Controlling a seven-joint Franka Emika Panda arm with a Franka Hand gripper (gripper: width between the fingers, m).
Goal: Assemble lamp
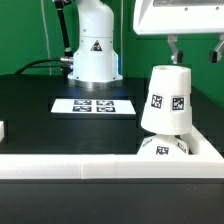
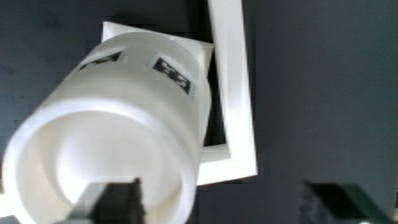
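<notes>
Nearest the exterior camera runs a white wall point(image 1: 70, 165) along the table's front edge, and tucked against it at the exterior view's right sits the lamp's base point(image 1: 190, 152), showing tags just under the shade. That shade point(image 1: 167, 100), a truncated cone carrying black-and-white tags, stands upright over the base, narrow end up. Whether it is fully seated or only resting on the base cannot be told.

Above and slightly to the right hangs the gripper point(image 1: 192, 50), its fingers point(image 2: 112, 202) partly open and holding nothing; in the wrist view the shade's end lies to the left, under the left finger, untouched.

Judging by this, the shade-fitting step is at or near its end, with base, bulb and shade stacked. The next move probably calls for lifting straight clear without brushing the shade, or, if it sits crooked, closing on it again to press it level.

Farther back on the black table point(image 1: 30, 110) lies the marker board point(image 1: 93, 105), and behind it the robot's white pedestal point(image 1: 92, 50). No bin or tray holds anything here.
</notes>
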